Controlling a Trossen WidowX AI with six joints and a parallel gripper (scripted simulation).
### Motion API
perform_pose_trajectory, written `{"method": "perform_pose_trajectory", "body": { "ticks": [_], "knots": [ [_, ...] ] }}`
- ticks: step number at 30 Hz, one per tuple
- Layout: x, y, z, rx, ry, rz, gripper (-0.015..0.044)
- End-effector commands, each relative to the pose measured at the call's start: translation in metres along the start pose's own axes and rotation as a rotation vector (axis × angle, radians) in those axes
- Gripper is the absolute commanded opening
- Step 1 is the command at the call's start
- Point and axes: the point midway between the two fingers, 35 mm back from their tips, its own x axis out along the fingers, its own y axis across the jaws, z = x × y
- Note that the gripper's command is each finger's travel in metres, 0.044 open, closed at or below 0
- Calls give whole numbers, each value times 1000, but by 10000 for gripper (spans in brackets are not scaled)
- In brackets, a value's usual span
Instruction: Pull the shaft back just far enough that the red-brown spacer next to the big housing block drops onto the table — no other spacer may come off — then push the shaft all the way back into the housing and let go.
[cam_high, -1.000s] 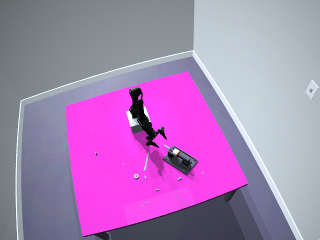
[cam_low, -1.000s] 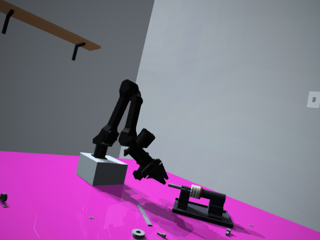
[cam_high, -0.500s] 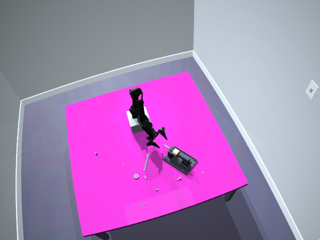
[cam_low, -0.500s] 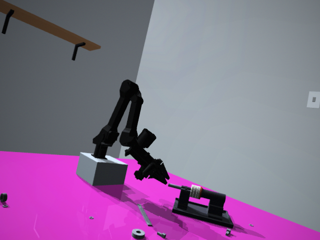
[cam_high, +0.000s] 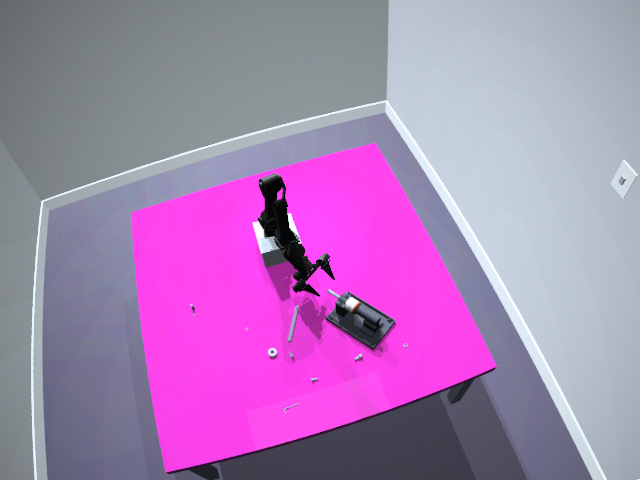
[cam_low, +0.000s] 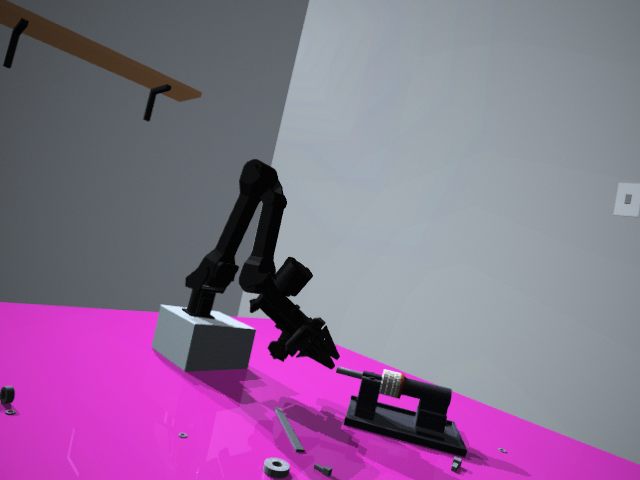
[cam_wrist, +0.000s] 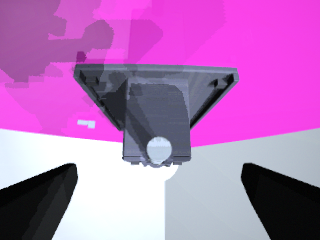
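The pale shaft (cam_high: 333, 292) (cam_low: 348, 372) (cam_wrist: 159, 150) sticks out of the dark support post (cam_low: 368, 397) (cam_wrist: 157, 110) toward my gripper. White spacers (cam_high: 351, 302) (cam_low: 391, 382) sit on its line beyond the post; their single edges are hard to tell. The thin red-brown spacer (cam_high: 355, 306) (cam_low: 402, 384) is between them and the dark housing (cam_high: 368, 315) (cam_low: 434, 395), still up in line. My gripper (cam_high: 326, 287) (cam_low: 336, 362) is open and empty, just off the shaft's free end. In the wrist view the shaft end shows centrally between the spread fingers. The spacers are mostly hidden there.
The fixture stands on a dark base plate (cam_high: 382, 333) (cam_low: 403, 431). A grey bar (cam_high: 293, 324) (cam_low: 289, 429) lies beside it. A loose ring (cam_high: 272, 352) (cam_low: 276, 467), a screw (cam_high: 358, 357) (cam_low: 456, 463) and a hex key (cam_high: 291, 408) lie on the table.
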Motion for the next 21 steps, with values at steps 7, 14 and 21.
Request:
{"method": "perform_pose_trajectory", "body": {
  "ticks": [7, 14, 21],
  "knots": [
    [10, 1, -1, 4, 0, 4, 440],
    [21, 2, -2, 4, 1, 4, 440],
    [32, 2, -2, 4, 1, 4, 440]
  ]
}}
